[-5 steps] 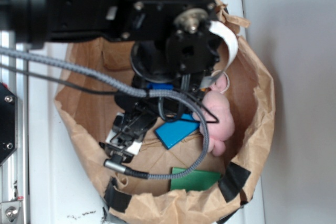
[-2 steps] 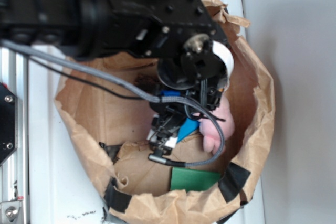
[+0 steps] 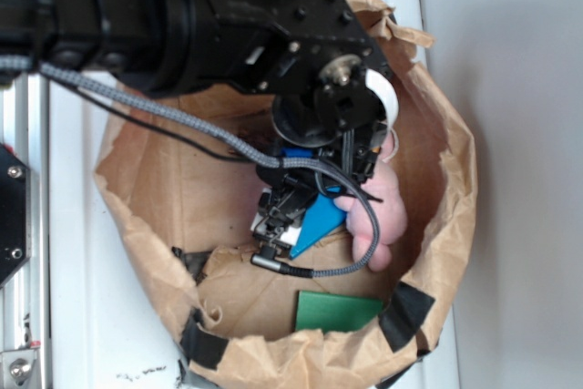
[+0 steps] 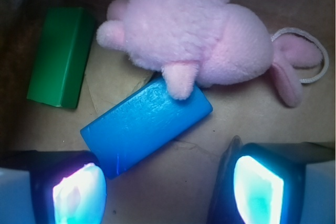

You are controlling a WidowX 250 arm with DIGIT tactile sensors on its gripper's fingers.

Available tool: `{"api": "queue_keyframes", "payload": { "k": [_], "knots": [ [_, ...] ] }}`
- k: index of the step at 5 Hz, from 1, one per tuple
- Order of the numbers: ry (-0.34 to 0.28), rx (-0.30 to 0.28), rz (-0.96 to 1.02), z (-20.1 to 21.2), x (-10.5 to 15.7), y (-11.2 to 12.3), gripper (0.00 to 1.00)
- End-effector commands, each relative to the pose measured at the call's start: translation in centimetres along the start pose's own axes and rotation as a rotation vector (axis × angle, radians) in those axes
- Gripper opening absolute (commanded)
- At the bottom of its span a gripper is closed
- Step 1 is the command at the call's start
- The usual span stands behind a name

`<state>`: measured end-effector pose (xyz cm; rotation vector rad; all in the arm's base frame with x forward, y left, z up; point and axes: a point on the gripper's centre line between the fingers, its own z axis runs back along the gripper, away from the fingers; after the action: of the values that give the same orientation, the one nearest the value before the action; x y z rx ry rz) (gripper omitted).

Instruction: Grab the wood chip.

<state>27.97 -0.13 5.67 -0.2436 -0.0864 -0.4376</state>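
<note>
The wood chip does not show in either view, so its place cannot be told.

In the exterior view, the white bench (image 3: 82, 316) lies at the left, and on it stands a brown paper bag (image 3: 455, 189) with its rim rolled down and patched with black tape. The black robot arm (image 3: 182, 15) reaches from the upper left over the bag's mouth, a braided cable looping beneath it. The hand (image 3: 278, 225) points down into the bag, just beside the blue block (image 3: 319, 218), which is partly hidden by it. Right of the block lies a pink plush toy (image 3: 378, 211), touching the block. The flat green rectangle (image 3: 339, 311) lies on the bag floor toward the near rim, apart from the hand.

In the wrist view, the green rectangle (image 4: 58, 56) sits at the upper left. The blue block (image 4: 147, 124) lies tilted in the middle, its lower left end just beside the left finger, and the plush toy (image 4: 194, 40) rests above it with one paw over the block's upper edge. The hand (image 4: 168, 190) is spread wide: its two fingers (image 4: 79, 195) glow at the lower corners, with bare brown paper between them and nothing pinched.
</note>
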Motion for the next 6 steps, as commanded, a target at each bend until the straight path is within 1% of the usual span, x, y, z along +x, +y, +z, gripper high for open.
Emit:
{"api": "queue_keyframes", "payload": {
  "k": [1,2,3,4,5,6],
  "knots": [
    [-0.168,0.138,0.019,1.2,-0.7,1.5,1.0],
    [-0.188,0.189,0.015,-0.2,-1.5,1.8,1.0],
    [-0.152,0.231,-0.003,-1.8,-1.9,1.3,1.0],
    [-0.091,0.283,-0.003,-3.9,-2.0,1.1,1.0],
    [-0.078,0.328,0.014,-5.5,-2.1,0.9,1.0],
    [-0.108,0.326,0.04,-5.4,-2.2,0.9,0.0]
  ]
}}
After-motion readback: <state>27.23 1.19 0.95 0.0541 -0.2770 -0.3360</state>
